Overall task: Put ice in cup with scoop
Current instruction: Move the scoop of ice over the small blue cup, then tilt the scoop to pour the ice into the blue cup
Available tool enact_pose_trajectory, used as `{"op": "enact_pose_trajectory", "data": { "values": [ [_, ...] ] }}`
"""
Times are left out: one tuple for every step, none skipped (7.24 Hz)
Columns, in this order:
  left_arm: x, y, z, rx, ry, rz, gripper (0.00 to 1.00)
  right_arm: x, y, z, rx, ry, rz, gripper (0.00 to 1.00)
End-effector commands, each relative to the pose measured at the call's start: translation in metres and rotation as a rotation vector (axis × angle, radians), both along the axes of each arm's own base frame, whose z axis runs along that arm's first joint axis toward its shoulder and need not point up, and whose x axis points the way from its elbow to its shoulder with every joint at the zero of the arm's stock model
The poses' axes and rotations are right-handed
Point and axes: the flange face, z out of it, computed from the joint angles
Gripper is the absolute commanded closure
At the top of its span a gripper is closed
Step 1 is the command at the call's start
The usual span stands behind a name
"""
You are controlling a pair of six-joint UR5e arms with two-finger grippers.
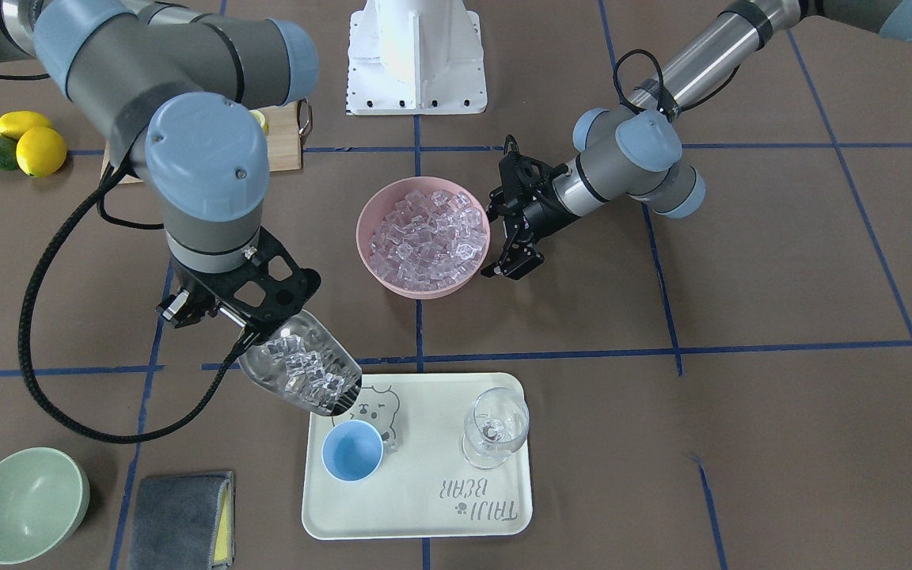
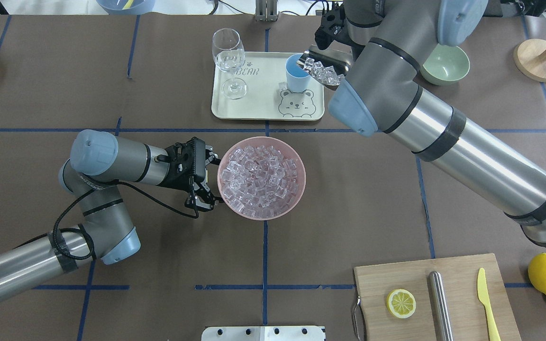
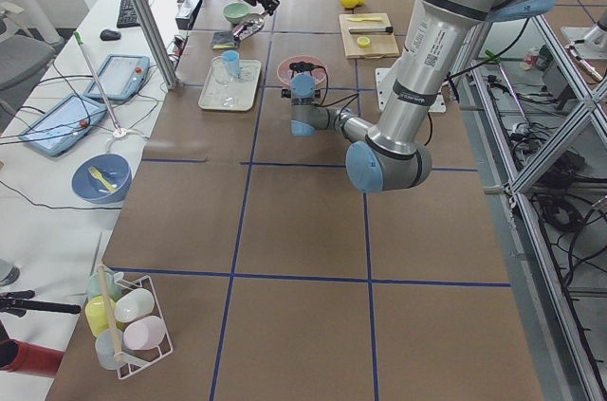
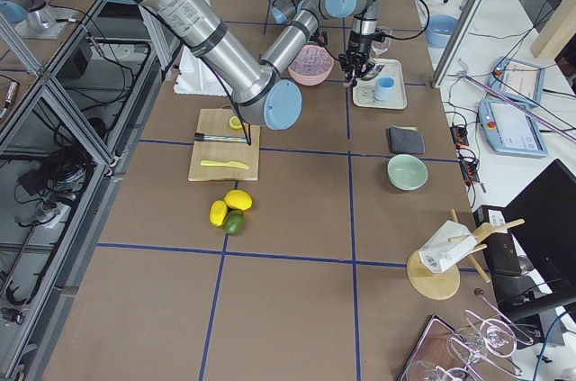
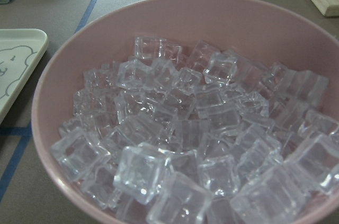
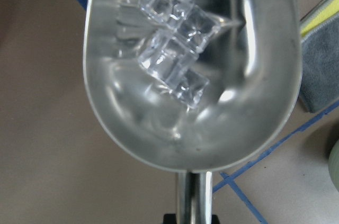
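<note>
While tilted, scoop (image 1: 302,372) in right pincer (image 1: 226,313)

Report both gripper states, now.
Left gripper: open, empty, beside the pink bowl.
Right gripper: shut on the scoop by its handle; ice lies in the scoop.

Wine glass (image 1: 495,428) on tray (image 1: 407,516) (upright)

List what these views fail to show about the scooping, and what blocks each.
Right gripper: its fingers are cut off by the wrist view's bottom edge, and hidden under the camera mount in the front-facing view.
Scoop handle: the same mount hides most of it.
Clear piece beside the cup, overhead view: too small to call ice.
</note>
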Motion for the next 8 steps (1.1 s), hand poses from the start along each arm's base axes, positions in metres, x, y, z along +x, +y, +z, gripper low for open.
{"op": "enact_pose_trajectory", "data": {
  "values": [
    [0.0,0.0,0.0,0.0,0.0,-0.001,0.0,0.004,-0.018,0.018,-0.026,0.027,-0.004,1.0],
    [0.0,-0.002,-0.001,0.001,0.0,-0.013,0.0,0.003,-0.019,0.019,-0.029,0.028,-0.004,1.0],
    [0.001,-0.002,-0.003,0.003,0.003,-0.015,0.0,0.001,-0.019,0.021,-0.034,0.031,-0.007,1.0],
    [0.001,-0.002,-0.004,0.004,0.004,-0.016,0.0,-0.001,-0.021,0.023,-0.049,0.043,-0.01,1.0],
    [0.001,-0.002,-0.004,0.004,0.002,-0.016,0.0,-0.013,-0.034,0.009,-0.08,0.08,-0.036,1.0],
    [0.001,-0.002,-0.004,0.005,0.004,-0.016,0.0,-0.019,-0.043,-0.006,-0.107,0.122,-0.083,1.0],
    [0.001,-0.002,-0.004,0.005,0.004,-0.016,0.0,-0.016,-0.042,-0.006,-0.128,0.164,-0.104,1.0],
    [0.001,-0.002,-0.004,0.005,0.004,-0.018,0.0,-0.016,-0.046,-0.017,-0.159,0.223,-0.149,1.0]
  ]
}}
